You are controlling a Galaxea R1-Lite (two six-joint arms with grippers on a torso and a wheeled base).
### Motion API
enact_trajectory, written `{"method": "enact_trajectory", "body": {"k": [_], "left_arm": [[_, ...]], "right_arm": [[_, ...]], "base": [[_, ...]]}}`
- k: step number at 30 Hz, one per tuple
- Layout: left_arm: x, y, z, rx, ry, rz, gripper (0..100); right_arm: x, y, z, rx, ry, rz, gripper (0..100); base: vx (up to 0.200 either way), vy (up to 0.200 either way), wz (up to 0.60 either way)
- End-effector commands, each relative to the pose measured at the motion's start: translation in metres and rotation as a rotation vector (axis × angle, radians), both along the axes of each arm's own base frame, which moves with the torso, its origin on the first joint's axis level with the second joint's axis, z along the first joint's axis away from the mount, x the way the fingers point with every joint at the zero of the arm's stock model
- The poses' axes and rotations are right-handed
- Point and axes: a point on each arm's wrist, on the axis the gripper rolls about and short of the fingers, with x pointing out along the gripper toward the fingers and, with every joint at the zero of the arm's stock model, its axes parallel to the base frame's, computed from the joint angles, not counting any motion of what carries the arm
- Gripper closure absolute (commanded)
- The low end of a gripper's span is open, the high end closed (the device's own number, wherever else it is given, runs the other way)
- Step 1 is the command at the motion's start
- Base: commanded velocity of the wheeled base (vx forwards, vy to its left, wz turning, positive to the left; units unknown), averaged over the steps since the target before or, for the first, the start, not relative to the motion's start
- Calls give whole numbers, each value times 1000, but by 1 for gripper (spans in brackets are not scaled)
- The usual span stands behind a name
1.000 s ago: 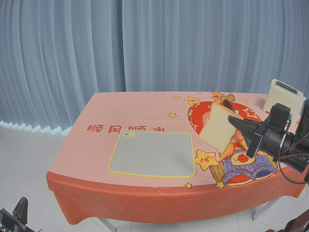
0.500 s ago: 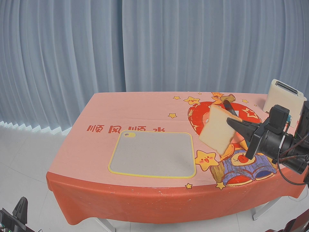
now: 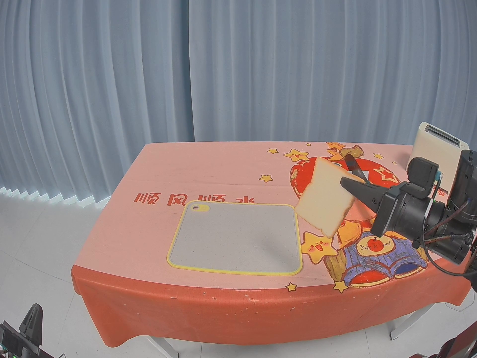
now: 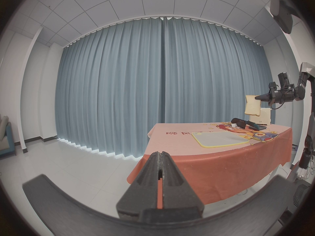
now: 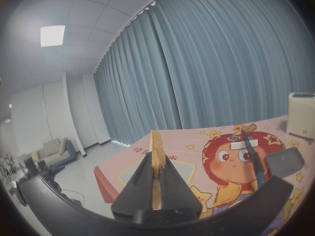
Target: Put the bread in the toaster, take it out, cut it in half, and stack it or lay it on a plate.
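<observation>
The right tool (image 3: 349,185) is seen in the head view clamped on one edge of the bread (image 3: 320,197). The slice is held tilted in the air just past the right edge of the cutting board (image 3: 236,237) — clear of the table (image 3: 198,167). The toaster (image 3: 437,150) is stood well to the right of the board, and a knife (image 3: 355,167) is laid between the two, behind the bread.

In the left wrist view the left tool (image 4: 160,156) is shown pressed together with nothing held, low and well apart from the board, off the table. The bread is seen raised above the level of the board.

In the right wrist view the slice is met edge-on, pinched between the black fingers (image 5: 141,181). The board lies just beyond it — a dark tray (image 5: 283,161) is set between board and toaster, beside the knife.
</observation>
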Motion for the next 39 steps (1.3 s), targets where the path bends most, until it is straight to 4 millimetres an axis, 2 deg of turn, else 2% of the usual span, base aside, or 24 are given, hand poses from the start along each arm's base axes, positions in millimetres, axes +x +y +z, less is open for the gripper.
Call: {"method": "enact_trajectory", "body": {"k": [1, 11, 23, 29, 33, 39], "left_arm": [[1, 0, -5, 0, 19, 1, 100], [1, 0, -5, 0, 17, 1, 100], [1, 0, -5, 0, 19, 1, 100], [1, 0, -5, 0, 17, 1, 100], [1, 0, -5, 0, 19, 1, 100], [1, 0, -5, 0, 16, 1, 100]], "right_arm": [[4, 10, 0, 31, 30, 17, 100], [10, 21, -10, 58, 101, 30, 100], [17, 31, -8, 107, 133, 34, 100], [20, 44, -1, 290, 253, 44, 100], [27, 46, 0, 328, 273, 28, 100], [31, 55, -15, 291, 315, 29, 100]], "base": [[0, 0, 0], [0, 0, 0], [0, 0, 0], [0, 0, 0], [0, 0, 0], [0, 0, 0]]}}
